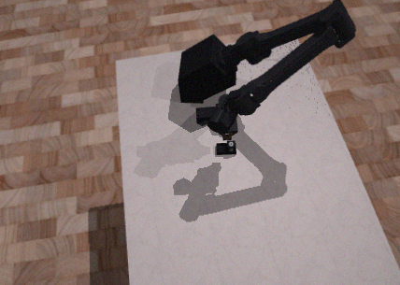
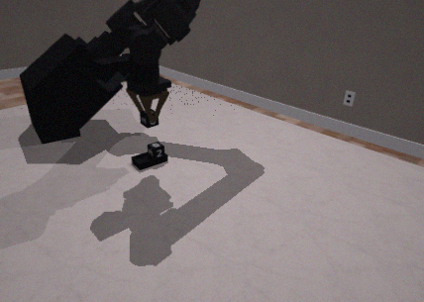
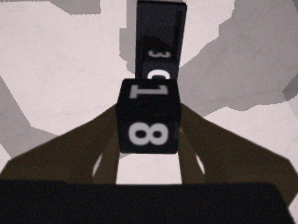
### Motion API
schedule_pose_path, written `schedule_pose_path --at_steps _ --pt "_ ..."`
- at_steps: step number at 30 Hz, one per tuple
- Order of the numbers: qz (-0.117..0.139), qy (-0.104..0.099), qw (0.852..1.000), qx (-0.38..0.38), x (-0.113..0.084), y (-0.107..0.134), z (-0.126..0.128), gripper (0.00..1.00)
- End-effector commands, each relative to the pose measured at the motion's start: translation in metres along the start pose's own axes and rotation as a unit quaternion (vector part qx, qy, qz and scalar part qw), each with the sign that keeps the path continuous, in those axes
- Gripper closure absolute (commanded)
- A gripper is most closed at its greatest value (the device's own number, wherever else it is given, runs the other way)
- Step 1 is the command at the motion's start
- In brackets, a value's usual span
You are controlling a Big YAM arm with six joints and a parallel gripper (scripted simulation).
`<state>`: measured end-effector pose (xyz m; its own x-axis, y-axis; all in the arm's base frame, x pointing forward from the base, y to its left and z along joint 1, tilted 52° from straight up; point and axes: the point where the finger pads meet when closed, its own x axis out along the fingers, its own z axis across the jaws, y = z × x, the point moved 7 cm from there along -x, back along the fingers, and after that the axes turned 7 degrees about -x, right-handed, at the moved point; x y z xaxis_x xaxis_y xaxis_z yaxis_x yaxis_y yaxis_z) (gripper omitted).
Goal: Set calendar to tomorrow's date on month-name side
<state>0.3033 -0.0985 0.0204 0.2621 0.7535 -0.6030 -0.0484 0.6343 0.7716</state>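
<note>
Brown angular fingers (image 2: pixel 159 104) pinch a small black cube with white digits (image 2: pixel 149 119) (image 3: pixel 149 117), 8 and 1 on its visible faces, above the shallow black rectangular tray (image 1: pixel 220 149) (image 2: pixel 143 161) (image 3: pixel 162 25). Inside that tray, at one end, sits a second black cube marked 2 (image 1: pixel 231 146) (image 2: pixel 157 151) (image 3: pixel 159 74); the tray rests on the white bench (image 1: pixel 308 218) (image 2: pixel 297 221) (image 3: pixel 55 95).

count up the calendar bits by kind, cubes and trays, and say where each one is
Cubes: 2 (one cube held in the gripper, one cube in the tray)
Trays: 1 (black tray on the table)
Total: 3
</note>
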Motion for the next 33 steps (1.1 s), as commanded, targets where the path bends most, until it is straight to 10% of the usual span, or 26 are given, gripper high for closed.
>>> schedule_pose_path --at_steps 1,8,11,22,33 --pt "-0.019 -0.010 0.996 -0.084 -0.004 0.051 0.050 0.73" --pt "-0.007 -0.010 0.988 -0.153 0.002 0.130 0.074 0.73" --pt "-0.002 0.011 0.992 -0.127 0.014 0.119 0.056 0.73" --pt "-0.013 -0.017 0.990 -0.141 -0.004 0.122 0.071 0.73" --pt "-0.005 0.006 0.991 -0.133 0.037 0.118 0.058 0.73"
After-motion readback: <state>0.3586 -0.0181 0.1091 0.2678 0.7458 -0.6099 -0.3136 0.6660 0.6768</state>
